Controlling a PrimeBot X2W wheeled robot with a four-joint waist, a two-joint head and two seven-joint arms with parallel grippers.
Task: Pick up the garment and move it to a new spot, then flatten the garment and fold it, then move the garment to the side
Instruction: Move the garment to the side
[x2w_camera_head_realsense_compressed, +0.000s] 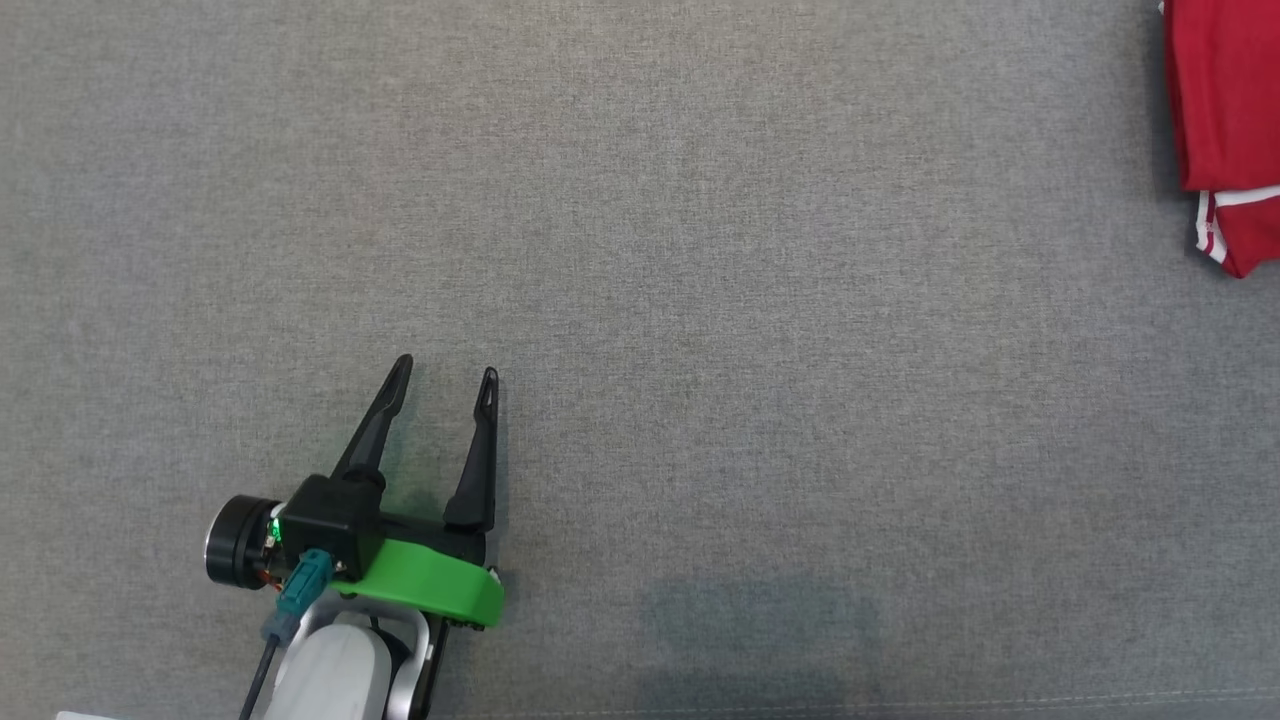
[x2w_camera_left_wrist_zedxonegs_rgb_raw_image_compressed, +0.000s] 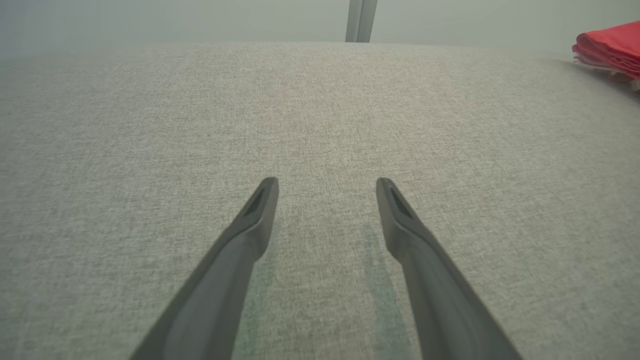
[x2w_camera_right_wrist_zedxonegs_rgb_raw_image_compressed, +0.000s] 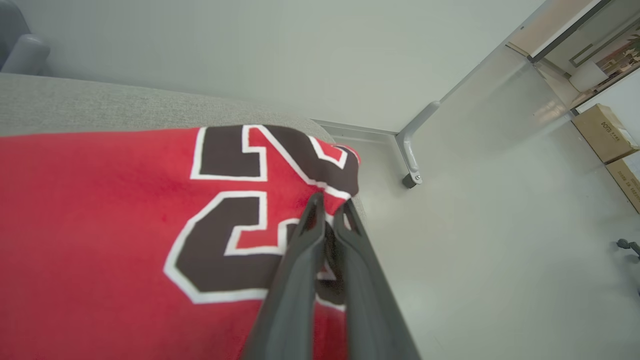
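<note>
red jersey (x2w_camera_right_wrist_zedxonegs_rgb_raw_image_compressed: 100, 225), folded into a flat stack, sits at the far right end of the grey desk (x2w_camera_head_realsense_compressed: 640, 250), its corner right at the desk edge w/ the floor (x2w_camera_right_wrist_zedxonegs_rgb_raw_image_compressed: 475, 260) beyond. right gripper (x2w_camera_right_wrist_zedxonegs_rgb_raw_image_compressed: 327, 205): jaws pressed together, looks like they pinch the jersey's corner by the big number; cloth puckers at the tips. left gripper (x2w_camera_head_realsense_compressed: 446, 367) is well apart from it, low over bare desk, jaws spread wide, nothing between them.

risks: the pinch looks thin, prob just the top layer or two, so a pull could peel the fold open instead of shifting the whole stack. the knit looks smooth and slippy, so narrow tips cd lose it mid-drag. w/ the corner at the edge, any drift outward and the stack slides off to the floor. the rough desk cover may drag on the bottom layers and bunch them. left side is too far off for a second hold.

materials: jersey = soft matte knit, red w/ dark blocky numerals outlined white, white stripe trim at one hem. desk top = coarse grey woven cloth, flat. fingers (x2w_camera_left_wrist_zedxonegs_rgb_raw_image_compressed: 240, 260) = dark hard plastic, long, tapering, slot near each tip. green plastic collar (x2w_camera_head_realsense_compressed: 430, 590) behind the left gripper. floor pale, glossy; grey metal leg (x2w_camera_right_wrist_zedxonegs_rgb_raw_image_compressed: 412, 150) stands on it.
</note>
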